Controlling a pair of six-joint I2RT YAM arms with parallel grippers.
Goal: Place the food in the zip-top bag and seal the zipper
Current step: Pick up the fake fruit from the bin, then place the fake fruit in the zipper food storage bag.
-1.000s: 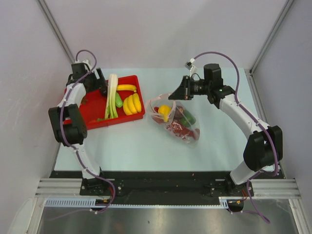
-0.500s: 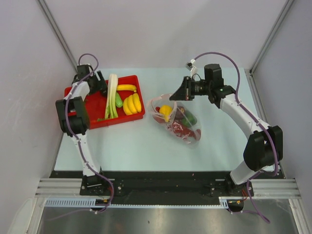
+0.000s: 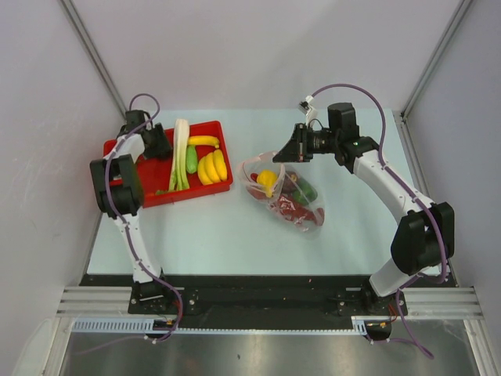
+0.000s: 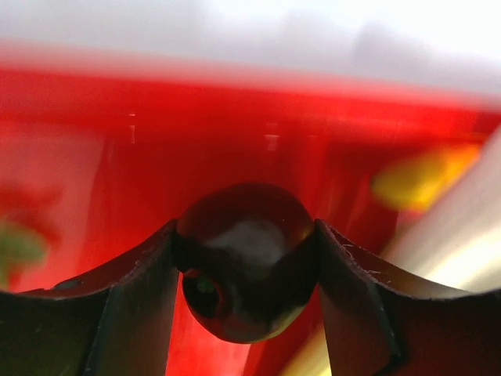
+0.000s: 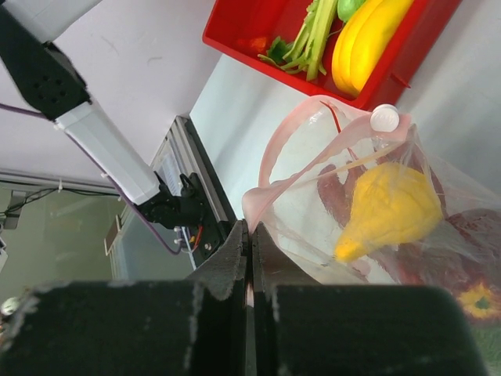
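Scene: two robot arms at a pale worktop (image 3: 235, 235), seen from above & from each wrist.
Progress: approx. halfway, by my reading; some food was bagged, more waited in a tray, nothing was sealed.
Done: a yellow pear (image 5: 387, 207), a green pepper (image 3: 303, 190) & a red lobster (image 3: 288, 207) lay inside the bag (image 5: 305, 235).
Left to do: move the remaining food over, then press the zipper (image 5: 270, 157) closed along its whole width.
Bag: clear, crinkly, lying mid-worktop just right of the tray, mouth facing the far side & gaping.
Zipper: pink strip round the mouth, unsealed, w/ a small white tab (image 5: 384, 117) on it.
Tray (image 3: 145, 180): red, at the far left of the worktop; it held a long white-green leek (image 3: 180, 153), yellow bananas (image 3: 211, 166), a small green piece (image 3: 190, 160) I couldn't identify, & a dark fruit (image 4: 249, 274).
Left tool (image 3: 162, 143): down by the middle of the tray's far wall, fingers pressed against both sides of the dark fruit; it looked gripped, low over the tray floor.
Right tool (image 5: 250, 227): fingers together, clamped on the bag's pink rim, holding the mouth up & open.
Next, prob.: lift the dark fruit across to the held-open mouth.
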